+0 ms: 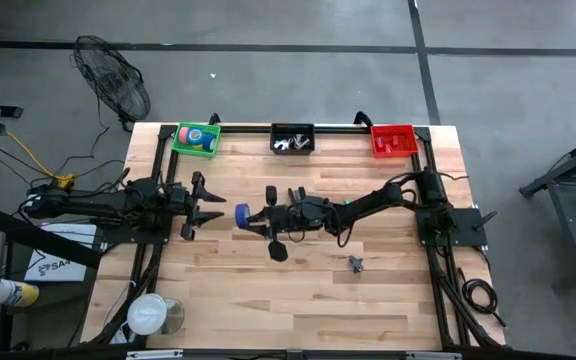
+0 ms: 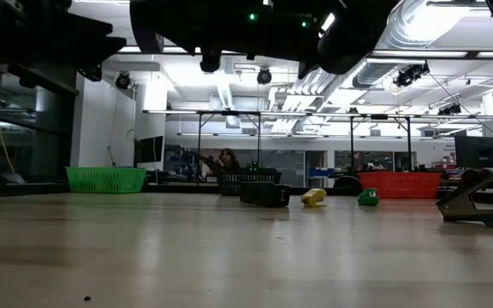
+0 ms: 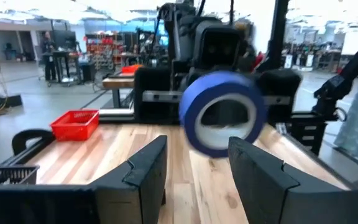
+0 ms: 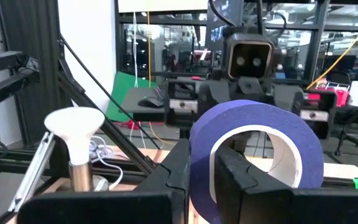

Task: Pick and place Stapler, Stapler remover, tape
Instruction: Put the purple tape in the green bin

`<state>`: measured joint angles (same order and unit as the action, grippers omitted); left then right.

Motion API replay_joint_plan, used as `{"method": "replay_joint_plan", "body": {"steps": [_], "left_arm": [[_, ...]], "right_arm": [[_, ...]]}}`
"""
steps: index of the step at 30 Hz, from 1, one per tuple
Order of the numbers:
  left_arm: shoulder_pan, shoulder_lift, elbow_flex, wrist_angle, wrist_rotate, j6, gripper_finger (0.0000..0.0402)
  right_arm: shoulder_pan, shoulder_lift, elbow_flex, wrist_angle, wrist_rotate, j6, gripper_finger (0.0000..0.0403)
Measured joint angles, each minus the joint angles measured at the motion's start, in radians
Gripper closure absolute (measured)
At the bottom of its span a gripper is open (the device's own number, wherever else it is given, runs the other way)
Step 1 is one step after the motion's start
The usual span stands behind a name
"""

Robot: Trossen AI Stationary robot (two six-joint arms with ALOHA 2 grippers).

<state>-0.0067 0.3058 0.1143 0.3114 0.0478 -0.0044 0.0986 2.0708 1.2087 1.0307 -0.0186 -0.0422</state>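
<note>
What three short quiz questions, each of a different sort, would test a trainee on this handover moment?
1. True or false: the right gripper is shut on the blue tape.
2. Which basket already holds tape rolls? A) green basket B) black basket C) red basket
3. Fill in: the left gripper is ____, facing the blue tape and not yet touching it.

Key:
1. True. The right wrist view shows its fingers clamped on the roll's wall.
2. A. Coloured rolls lie in the green basket.
3. Open. The left wrist view shows its fingers spread, with the roll beyond them.
</note>
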Motion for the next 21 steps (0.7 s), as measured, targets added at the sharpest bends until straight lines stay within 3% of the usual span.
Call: {"method": "replay_joint_plan", "body": {"steps": [21], "left_arm": [[0.000,0.339,0.001,0.357,0.016,-0.001,0.0234]], "right_arm": [[-0.002,0.000,0.000,-0.030,0.016,0.001,0.0372]]}}
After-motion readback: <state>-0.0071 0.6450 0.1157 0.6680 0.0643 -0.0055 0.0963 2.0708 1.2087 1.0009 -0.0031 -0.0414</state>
